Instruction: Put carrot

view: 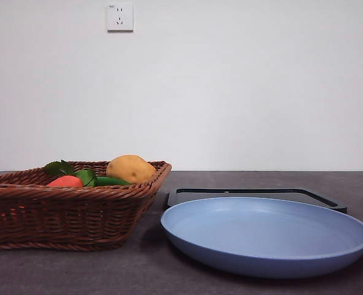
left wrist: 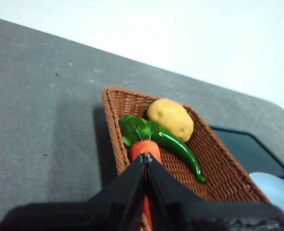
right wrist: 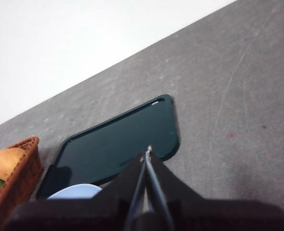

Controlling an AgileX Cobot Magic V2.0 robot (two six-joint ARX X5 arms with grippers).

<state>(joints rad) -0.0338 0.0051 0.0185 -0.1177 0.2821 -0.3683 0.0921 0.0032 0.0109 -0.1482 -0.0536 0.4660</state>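
The carrot (view: 65,182) lies in the brown wicker basket (view: 58,212) at the left, red-orange with green leaves (view: 59,167) at its thick end. In the left wrist view the carrot (left wrist: 146,149) shows just past the tips of my left gripper (left wrist: 146,156), which hovers on the near side of the basket (left wrist: 114,120) with its jaws shut and empty. My right gripper (right wrist: 148,150) is shut too, hanging on the near side of the dark tray (right wrist: 118,142). Neither arm shows in the front view.
A tan potato (view: 131,168) and a slim dark-green vegetable (left wrist: 178,148) share the basket with the carrot. A wide blue plate (view: 266,233) stands at the front right, with the flat dark tray (view: 255,195) behind it. A white wall closes the back.
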